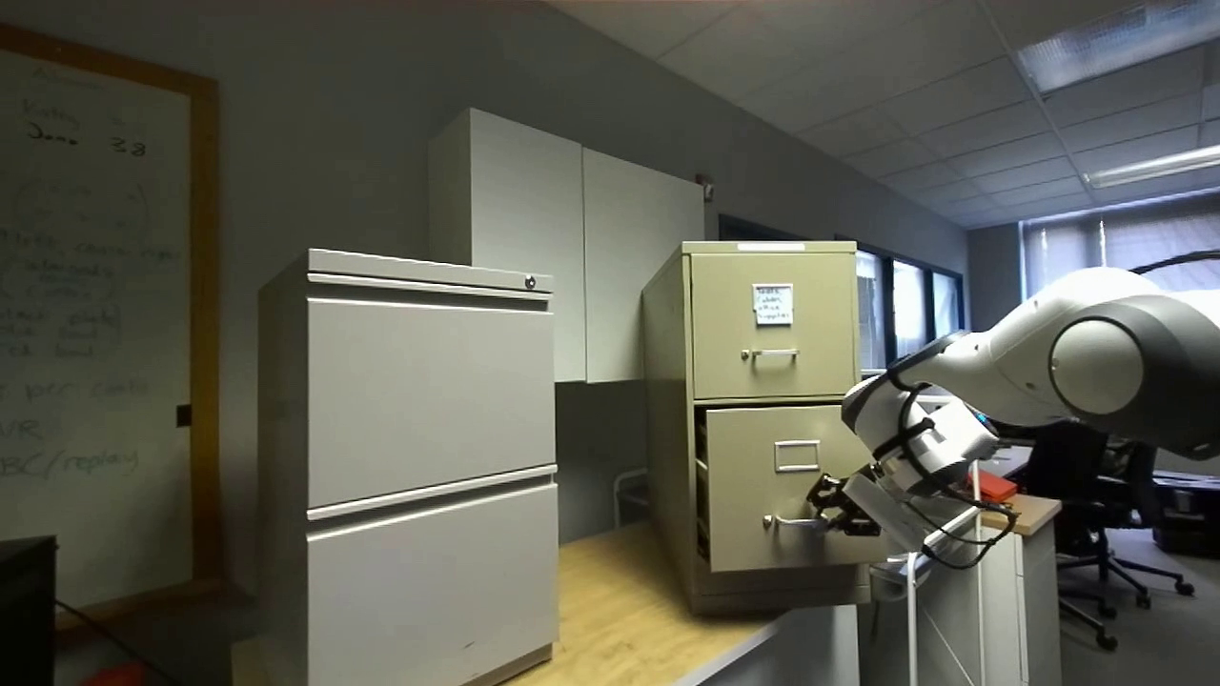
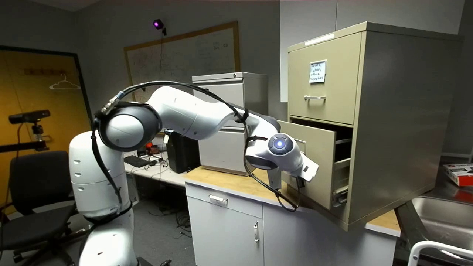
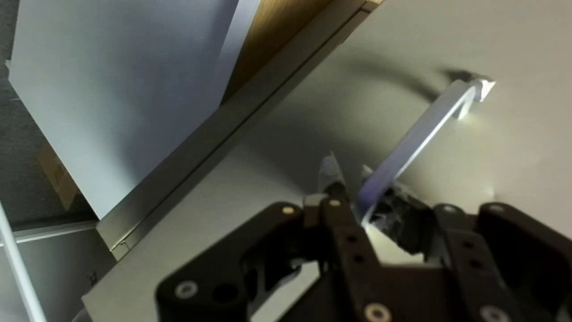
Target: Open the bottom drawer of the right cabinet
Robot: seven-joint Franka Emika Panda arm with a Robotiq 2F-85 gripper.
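One tan cabinet (image 1: pixel 667 438): in an exterior view, right of centre in the frame; its upper drawer (image 1: pixel 775 337) sits flush;
Bottom drawer (image 1: pixel 777 495): there, partly pulled out beneath it, a dark gap at its left edge;
Gripper (image 1: pixel 831 514): at the drawer front, on the right end of the handle (image 1: pixel 793 522);
Robot arm (image 2: pixel 184 113): in an exterior view, lower left to right of centre; the bottom drawer juts out behind its far end; gripper mostly hidden;
Handle: in the wrist view, slanting from upper right to right of centre, its lower end between the fingers (image 3: pixel 333 179); gripper clenched on it.
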